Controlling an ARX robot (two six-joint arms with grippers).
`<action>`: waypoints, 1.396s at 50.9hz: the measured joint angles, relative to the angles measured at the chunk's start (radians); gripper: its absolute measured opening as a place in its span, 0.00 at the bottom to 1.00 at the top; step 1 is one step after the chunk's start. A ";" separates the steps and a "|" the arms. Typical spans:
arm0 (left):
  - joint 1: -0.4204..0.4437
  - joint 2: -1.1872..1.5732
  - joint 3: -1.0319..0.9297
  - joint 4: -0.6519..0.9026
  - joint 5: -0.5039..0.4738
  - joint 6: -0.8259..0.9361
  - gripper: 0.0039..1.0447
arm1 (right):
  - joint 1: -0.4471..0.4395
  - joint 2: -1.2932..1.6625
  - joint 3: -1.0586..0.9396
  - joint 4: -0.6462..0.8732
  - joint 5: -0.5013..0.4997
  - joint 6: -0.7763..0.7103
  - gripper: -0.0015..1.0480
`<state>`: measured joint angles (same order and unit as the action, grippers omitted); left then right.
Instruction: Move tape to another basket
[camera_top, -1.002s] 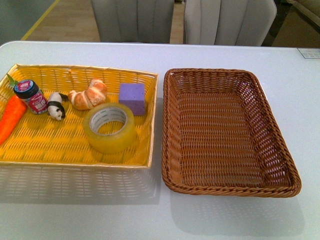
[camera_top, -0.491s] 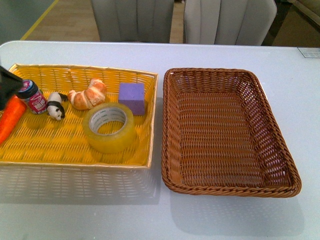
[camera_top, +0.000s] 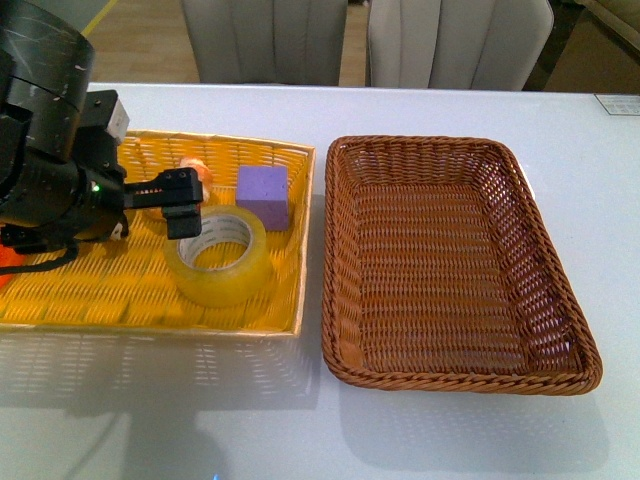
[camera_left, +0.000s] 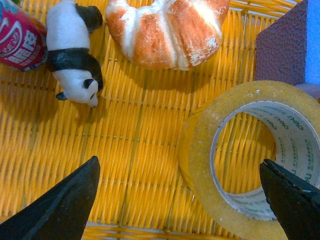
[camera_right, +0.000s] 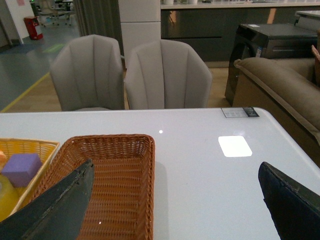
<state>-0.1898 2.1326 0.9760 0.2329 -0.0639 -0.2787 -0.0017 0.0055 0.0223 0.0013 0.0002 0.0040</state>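
Note:
The tape (camera_top: 218, 258), a yellowish roll with a white core, lies flat in the yellow basket (camera_top: 150, 305). My left gripper (camera_top: 183, 205) hangs open just above and behind it. In the left wrist view the tape (camera_left: 197, 150) lies partly between the spread fingers of the left gripper (camera_left: 178, 170), with one fingertip over the roll's hole. The brown wicker basket (camera_top: 450, 270) stands empty to the right. My right gripper (camera_right: 175, 167) is open over the table beside the brown basket (camera_right: 112, 200), out of the front view.
In the yellow basket a croissant (camera_left: 167, 30), a toy panda (camera_left: 75, 55) and a red jar (camera_left: 17, 42) lie behind the tape, and a purple block (camera_top: 263, 195) sits at its right. Two grey chairs (camera_top: 270, 40) stand past the table's far edge.
My left arm has swung in from the left over the yellow basket and now covers the jar, the panda and most of the croissant. The tape has not moved.

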 joint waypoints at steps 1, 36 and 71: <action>-0.002 0.009 0.010 -0.005 -0.002 -0.003 0.92 | 0.000 0.000 0.000 0.000 0.000 0.000 0.91; -0.016 0.194 0.182 -0.091 -0.031 -0.038 0.80 | 0.000 0.000 0.000 0.000 0.000 0.000 0.91; -0.020 0.171 0.144 -0.050 -0.017 -0.065 0.15 | 0.000 0.000 0.000 0.000 0.000 0.000 0.91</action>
<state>-0.2096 2.3035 1.1198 0.1825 -0.0811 -0.3435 -0.0017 0.0055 0.0223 0.0013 0.0002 0.0040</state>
